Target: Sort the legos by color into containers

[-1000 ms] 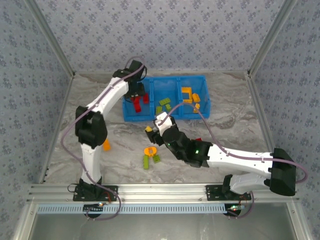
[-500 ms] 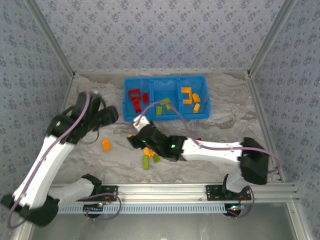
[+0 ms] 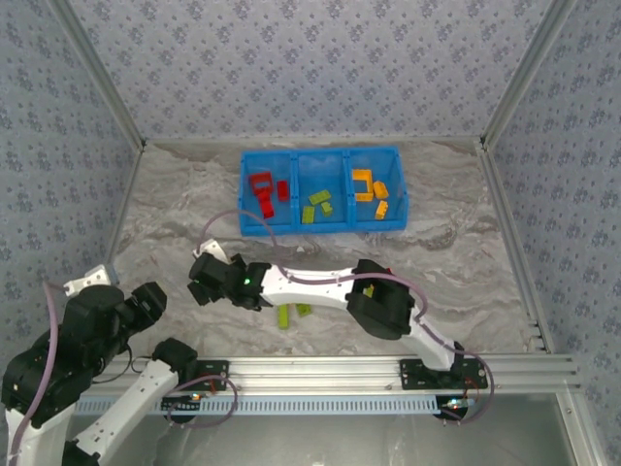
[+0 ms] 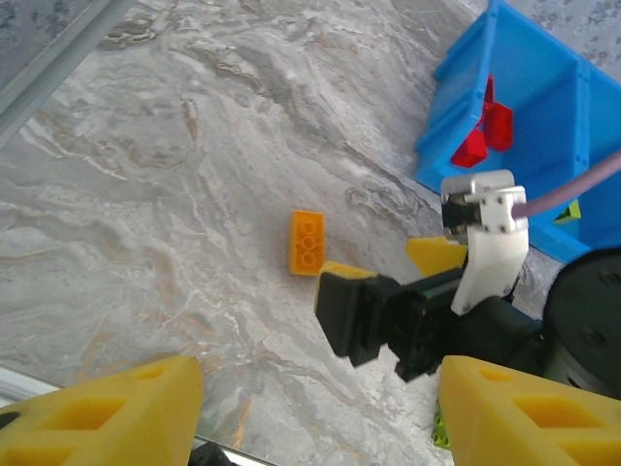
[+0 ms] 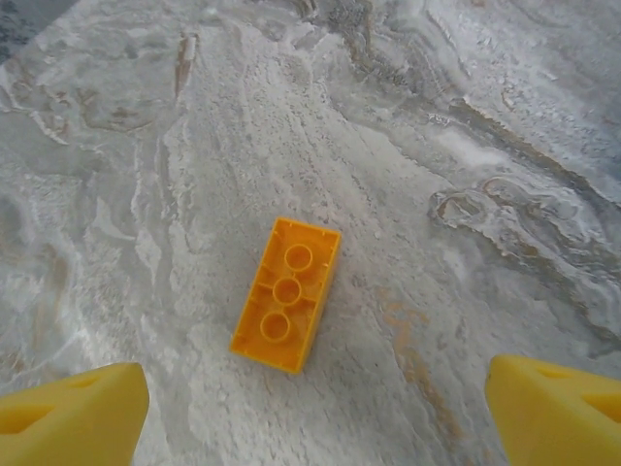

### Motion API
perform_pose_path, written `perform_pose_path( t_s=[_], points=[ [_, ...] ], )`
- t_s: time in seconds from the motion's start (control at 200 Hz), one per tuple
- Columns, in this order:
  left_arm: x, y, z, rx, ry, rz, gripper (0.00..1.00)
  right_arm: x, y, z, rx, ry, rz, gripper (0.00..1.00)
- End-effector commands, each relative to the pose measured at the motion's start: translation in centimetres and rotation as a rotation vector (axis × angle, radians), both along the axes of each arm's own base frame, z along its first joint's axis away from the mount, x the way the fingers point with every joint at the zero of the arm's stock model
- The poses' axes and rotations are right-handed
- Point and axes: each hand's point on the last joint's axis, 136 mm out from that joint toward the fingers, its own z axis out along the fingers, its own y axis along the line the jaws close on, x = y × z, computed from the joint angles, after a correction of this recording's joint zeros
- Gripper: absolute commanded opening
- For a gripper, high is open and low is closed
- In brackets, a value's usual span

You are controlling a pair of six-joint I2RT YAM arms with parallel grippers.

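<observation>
Right gripper (image 5: 310, 417) hangs wide open over the orange brick (image 5: 286, 308), lying left-near, well apart from the blue bin (image 3: 320, 229). Brick sits a bit skewed, so closing might twist it loose. The left gripper (image 4: 315, 417) is open too.

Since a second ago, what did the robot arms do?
The left arm pulled back from the blue plastic bin to the near-left corner. The right arm swung left, open jaws over the small orange plastic brick. The bin and that brick stayed put.

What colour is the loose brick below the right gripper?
Orange-yellow brick; the right wrist view shows it best.
</observation>
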Motion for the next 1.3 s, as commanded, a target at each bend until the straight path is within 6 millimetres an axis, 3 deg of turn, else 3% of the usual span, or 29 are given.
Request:
perform_pose_path(
  t_s=[0.0, 0.225, 0.395, 0.58, 0.879, 1.104, 1.294],
  points=[
    [-0.5, 1.1, -0.4, 0.032, 0.018, 0.043, 0.66, 0.4, 0.3, -1.9, -0.039, 0.074, -0.02, 0.92],
    [-0.8, 1.1, -0.6, 0.031, 0.026, 0.036, 0.66, 1.1, 2.2, -4.6, -0.078, 0.095, 0.002, 0.9],
    [-1.4, 1.4, -0.8, 0.026, 0.022, 0.039, 0.66, 1.6, 2.6, -6.8, -0.111, 0.104, 0.001, 0.83],
    [-1.8, 1.4, -1.3, 0.014, 0.032, 0.038, 0.66, 1.7, 2.9, -7.8, -0.116, 0.103, 0.009, 0.75],
    [-1.3, 0.9, -1.3, 0.007, 0.029, 0.023, 0.65, 2.3, 2.6, -8.8, -0.141, 0.101, -0.008, 0.46],
    [-1.2, 0.7, -1.0, 0.013, 0.024, 0.005, 0.65, 2.6, 2.1, -6.4, -0.135, 0.063, -0.019, 0.33],
    [0.1, -1.7, -0.9, -0.011, 0.017, -0.11, 0.65, 3.1, 0.0, -1.1, -0.074, -0.011, -0.027, 0.3]
  ],
)
